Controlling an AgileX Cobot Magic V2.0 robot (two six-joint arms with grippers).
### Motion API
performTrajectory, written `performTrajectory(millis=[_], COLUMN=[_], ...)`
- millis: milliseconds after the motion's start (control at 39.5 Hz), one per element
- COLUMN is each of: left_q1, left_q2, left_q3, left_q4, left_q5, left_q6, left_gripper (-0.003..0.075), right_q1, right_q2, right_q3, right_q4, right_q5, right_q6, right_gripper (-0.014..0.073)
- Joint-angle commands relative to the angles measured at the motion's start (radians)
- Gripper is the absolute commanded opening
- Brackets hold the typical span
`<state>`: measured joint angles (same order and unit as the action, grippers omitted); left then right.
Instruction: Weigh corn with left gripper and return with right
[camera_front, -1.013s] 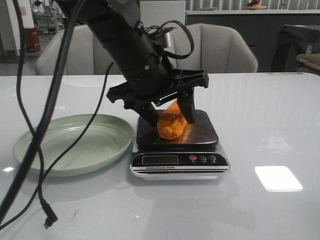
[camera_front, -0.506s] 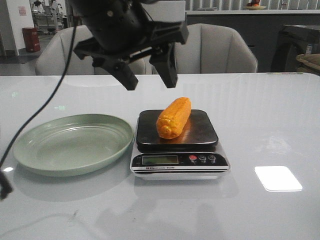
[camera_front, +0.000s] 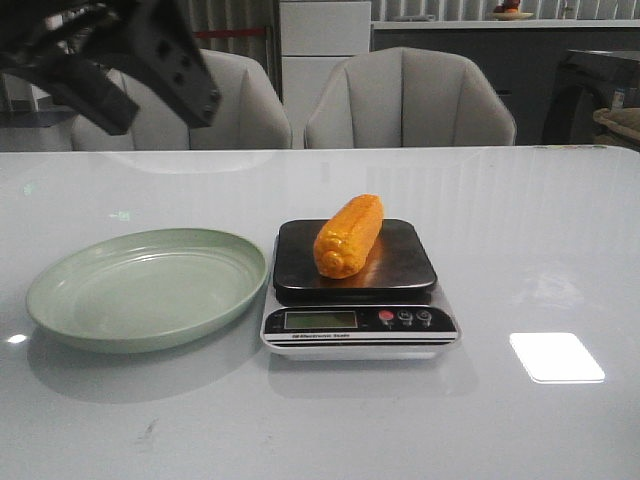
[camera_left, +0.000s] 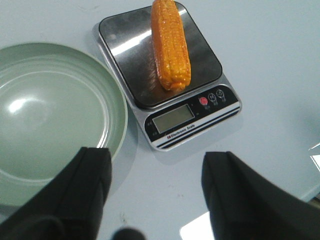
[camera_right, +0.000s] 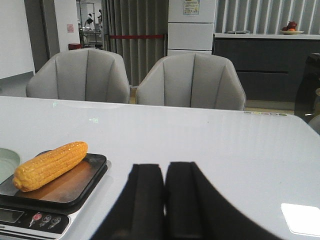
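Corn (camera_front: 348, 236), a stubby orange-yellow cob with rows of kernels, is laid lengthwise on the dark square platform of a silver digital kitchen scale (camera_front: 359, 328), its blunt end turned toward the display and buttons. Nothing is in contact with the cob. A shallow round pale-green plate (camera_front: 148, 287) is set just beside the scale on the robot's left, its rim close to the scale's edge; nothing is held in it. Both are carried by a glossy white table (camera_front: 530, 250), on which a bright rectangle of light is reflected. The matte black left gripper (camera_front: 125, 70) is seen raised high above the table's left side, well apart from the corn; in the left wrist view its two blocky fingers (camera_left: 87, 190) are spread wide and nothing is held between them. The black right gripper (camera_right: 164, 200) is shown high over the table, to the right of the scale, its two straight fingers pressed together with nothing between them. Grey upholstered chairs (camera_front: 405, 100) are lined up behind the table.
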<state>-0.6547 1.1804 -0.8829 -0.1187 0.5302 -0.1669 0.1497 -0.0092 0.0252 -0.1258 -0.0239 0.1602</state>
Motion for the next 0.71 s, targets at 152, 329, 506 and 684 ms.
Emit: performTrajectory(millis=[152,329,506,684], left_q1=[0.002,0.002,0.002,0.002], left_q2=[-0.306,-0.535,-0.765,-0.998], left_q3=[0.185,0.296,0.379,0.435], left_q4=[0.008,0.029,0.064,0.091], left_q5=[-0.07,-0.072,-0.058,-0.026], left_q6=[-0.002,-0.002,0.001,0.033], left_gripper=[0.0372,0.0353,0.0302,0.0155], right_q1=[-0.001,-0.001,-0.001,-0.001], right_q2=[-0.019,-0.019,-0.019,-0.019], right_q3=[0.011,0.011,0.011,0.011], right_q4=[-0.001,-0.001,-0.001,-0.001], right_q5=[-0.074,-0.074,-0.08,-0.14], right_q6=[-0.004,-0.004,-0.004,-0.004], right_gripper=[0.0159,0.0159,0.0159,0.0159])
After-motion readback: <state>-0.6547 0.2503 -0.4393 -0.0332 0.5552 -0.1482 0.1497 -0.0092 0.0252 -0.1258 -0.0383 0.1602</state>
